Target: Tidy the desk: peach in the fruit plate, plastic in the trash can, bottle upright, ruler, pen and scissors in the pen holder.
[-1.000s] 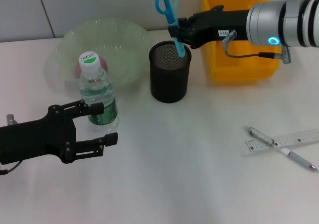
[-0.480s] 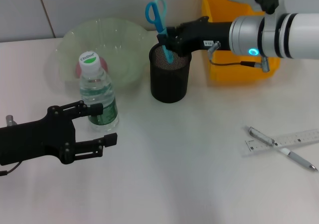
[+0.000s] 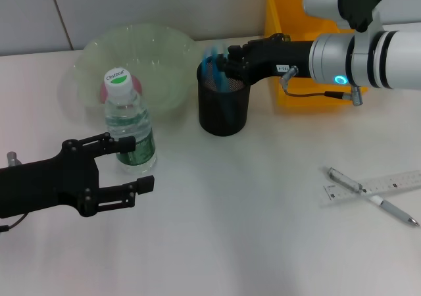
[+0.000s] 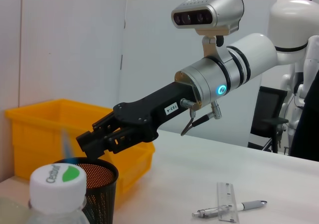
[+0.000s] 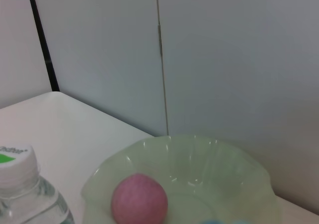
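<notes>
Right end effector [image 3: 227, 64] reaching in over the rim of the black mesh pen holder [image 3: 224, 105]; whether its fingers are parted or closed cannot be told. Blurred blue scissors [image 3: 214, 68] at the holder's mouth, just beside the fingertips, handles at the rim; contact with the fingers not discernible. Left end effector [image 3: 135, 163] well above the white counter [image 3: 237, 210], fingers spread wide and gripping nothing, just beside the bottle [image 3: 128, 127]. Bottle standing upright, green-and-white cap on top, directly in front of the pale green fruit plate [image 3: 161, 52]. Pink peach [image 5: 139, 199] lying inside the plate, partly hidden behind the bottle in the head view. Pen [image 3: 371, 197] and clear ruler [image 3: 388, 182] lying crossed and touching on the counter, well apart from the holder on the robot's right. Yellow trash can [image 3: 309, 92] behind the right arm, just beside the pen holder.
</notes>
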Controlling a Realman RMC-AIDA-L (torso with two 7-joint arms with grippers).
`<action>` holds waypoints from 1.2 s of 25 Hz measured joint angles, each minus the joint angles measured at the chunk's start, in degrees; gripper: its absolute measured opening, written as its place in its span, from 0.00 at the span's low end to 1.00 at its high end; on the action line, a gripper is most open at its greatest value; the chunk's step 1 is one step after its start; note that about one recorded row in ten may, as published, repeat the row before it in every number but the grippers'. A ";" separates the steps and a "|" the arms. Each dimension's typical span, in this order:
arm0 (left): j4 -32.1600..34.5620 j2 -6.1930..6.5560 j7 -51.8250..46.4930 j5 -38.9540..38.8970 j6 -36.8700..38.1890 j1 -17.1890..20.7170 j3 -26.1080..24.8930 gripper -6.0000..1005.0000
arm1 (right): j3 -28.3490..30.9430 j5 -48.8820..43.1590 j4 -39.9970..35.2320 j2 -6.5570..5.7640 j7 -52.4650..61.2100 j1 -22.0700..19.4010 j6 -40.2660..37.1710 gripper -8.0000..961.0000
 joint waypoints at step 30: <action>-0.02 -0.37 -0.66 -0.20 -0.62 -0.99 -1.26 0.80 | 18.71 -7.51 -29.79 -1.11 12.92 -8.30 -42.88 0.74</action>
